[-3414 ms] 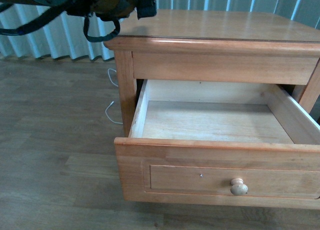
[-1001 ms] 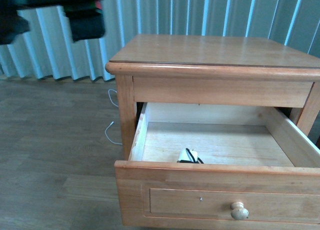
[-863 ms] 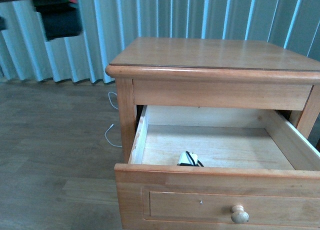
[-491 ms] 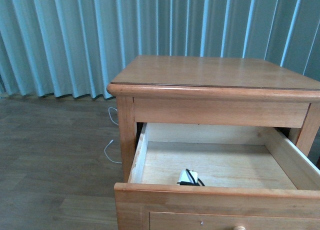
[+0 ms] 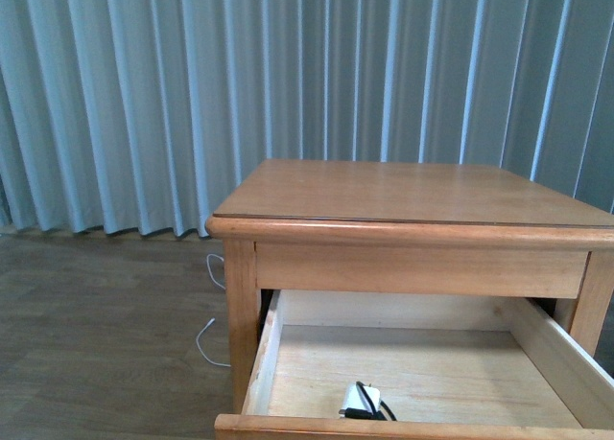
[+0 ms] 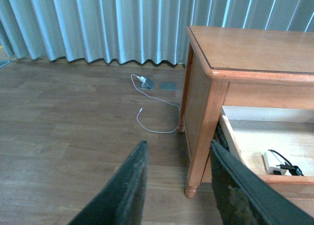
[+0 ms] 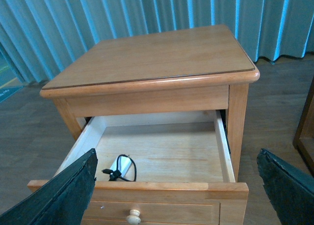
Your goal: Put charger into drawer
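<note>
Lying on the pale bare-wood floor of the drawer (image 5: 262, 365), the charger (image 5: 360, 400) is a small white block with black cable looped on it, close behind the drawer's front board. The drawer stands pulled out of the cabinet (image 5: 403, 191), honey-coloured smooth wood with a rounded top edge; a round wooden knob (image 7: 133, 216) sits on its recessed front. Pleated blue-grey curtains (image 5: 144, 95) hang behind the cabinet, and a thin white cable (image 6: 157, 105) curls on the grey plank floor (image 5: 96, 315) beside it. The left gripper (image 6: 178, 144) and the right gripper (image 7: 176, 156) hover before the cabinet, dark textured fingers (image 6: 132, 186) partly open on the left one and spread wide on the right one, grasping nothing. Compared with half a second ago, the front view sits higher, showing less of the drawer front; the charger has not moved.
</note>
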`<action>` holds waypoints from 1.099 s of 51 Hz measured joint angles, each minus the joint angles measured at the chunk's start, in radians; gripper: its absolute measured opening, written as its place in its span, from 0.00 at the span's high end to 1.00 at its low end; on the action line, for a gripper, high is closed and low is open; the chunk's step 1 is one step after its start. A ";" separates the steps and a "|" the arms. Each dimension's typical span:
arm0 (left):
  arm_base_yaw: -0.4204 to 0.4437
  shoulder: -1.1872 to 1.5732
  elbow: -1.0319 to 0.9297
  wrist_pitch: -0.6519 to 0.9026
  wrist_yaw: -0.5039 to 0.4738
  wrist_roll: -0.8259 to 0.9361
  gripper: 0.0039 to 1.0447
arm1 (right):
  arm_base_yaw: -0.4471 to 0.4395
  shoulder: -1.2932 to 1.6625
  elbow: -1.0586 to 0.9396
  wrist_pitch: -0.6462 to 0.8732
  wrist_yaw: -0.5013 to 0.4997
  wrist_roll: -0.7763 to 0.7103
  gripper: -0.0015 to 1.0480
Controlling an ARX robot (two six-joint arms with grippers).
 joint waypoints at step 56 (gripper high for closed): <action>0.204 -0.387 -0.241 -0.131 0.199 0.011 0.96 | 0.000 0.000 0.000 0.000 0.000 0.000 0.08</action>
